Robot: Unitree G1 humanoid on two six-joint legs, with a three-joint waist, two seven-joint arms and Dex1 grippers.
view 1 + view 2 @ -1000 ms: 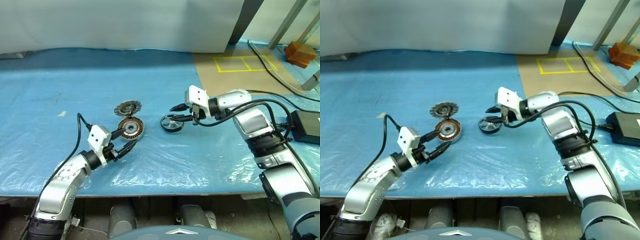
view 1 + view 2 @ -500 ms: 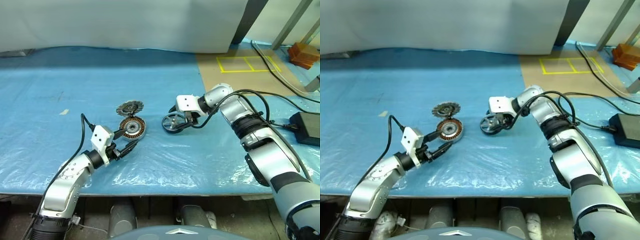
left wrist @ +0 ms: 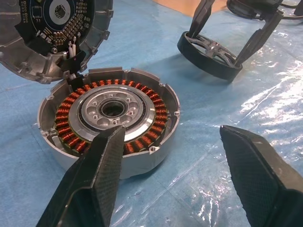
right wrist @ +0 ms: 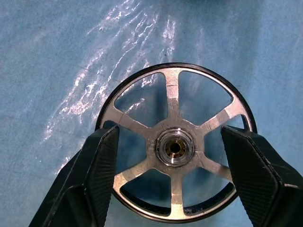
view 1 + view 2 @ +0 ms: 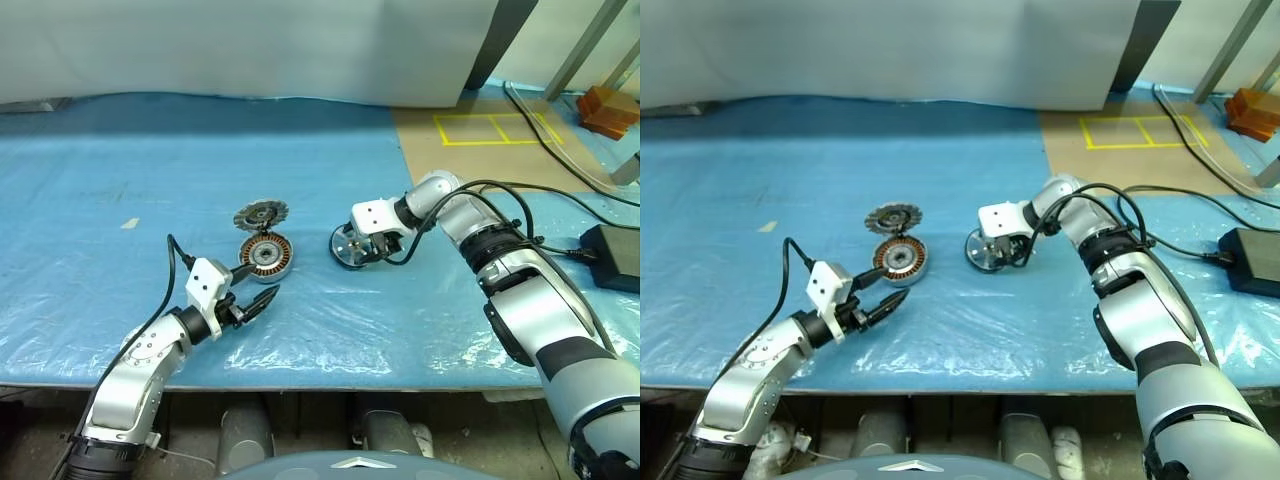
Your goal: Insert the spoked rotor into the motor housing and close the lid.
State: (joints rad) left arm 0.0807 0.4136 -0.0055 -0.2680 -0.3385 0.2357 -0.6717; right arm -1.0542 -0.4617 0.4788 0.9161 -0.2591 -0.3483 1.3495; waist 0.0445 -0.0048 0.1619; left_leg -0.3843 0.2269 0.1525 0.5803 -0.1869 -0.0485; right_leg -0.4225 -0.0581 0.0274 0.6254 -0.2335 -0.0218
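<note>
Right wrist view: spoked rotor (image 4: 174, 144), six silvery spokes inside a dark rim, lies flat between my right pincer's (image 4: 174, 187) spread, released fingers (image 4: 97, 172)

Bright, even light; white glare streaks the plastic sheet (image 5: 420, 330); all views sharp.

Open right end effector (image 4: 173, 156) straddles the spoked rotor (image 4: 175, 144).
</note>
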